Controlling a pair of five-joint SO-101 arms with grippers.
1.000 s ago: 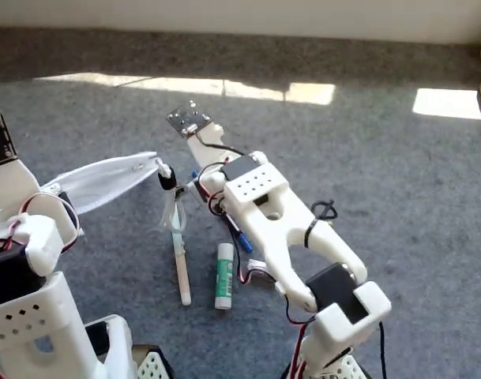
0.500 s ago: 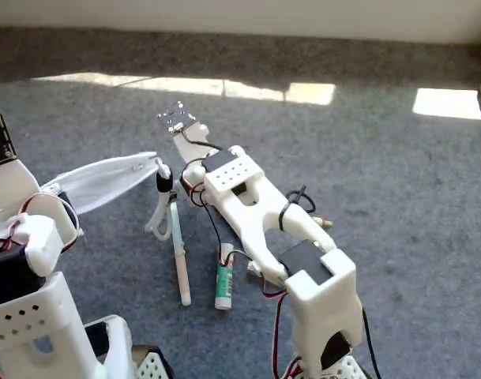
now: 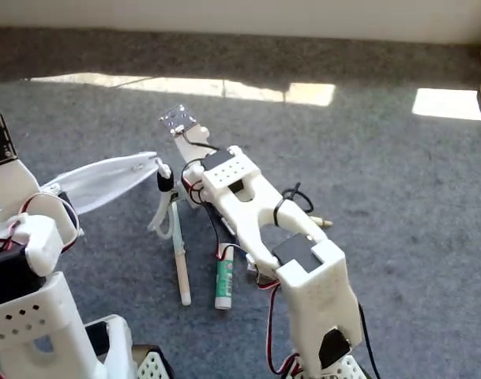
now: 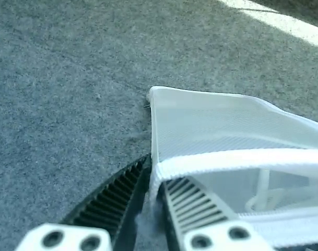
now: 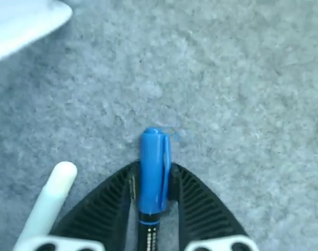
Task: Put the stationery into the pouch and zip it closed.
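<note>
Stock as I see it from the console, on the grey-covered table.

1. Pouch: white mesh, lifted at a slant over the left side of the table, with its free end pointing toward the middle. I cannot tell how far the zip is drawn.

2. Left claw: both jaws are pressed together on the pouch's edge, at one end, with mesh between the ribbed pads.

3. Right claw: clamped on a blue pen. The capped end sticks out past the jaw tips, low over the table. In the high view this arm stretches from the near edge toward the middle, its tip just beside the pouch's free end.

4. White pen: lies flat on the table, pointing roughly from the near edge to the far edge, just below the pouch's free end and outside the pouch.

5. Glue stick: green and white, flat on the table just beside the white pen on the right arm's side. Its upper end is partly covered by that arm and it is also outside the pouch.
</note>
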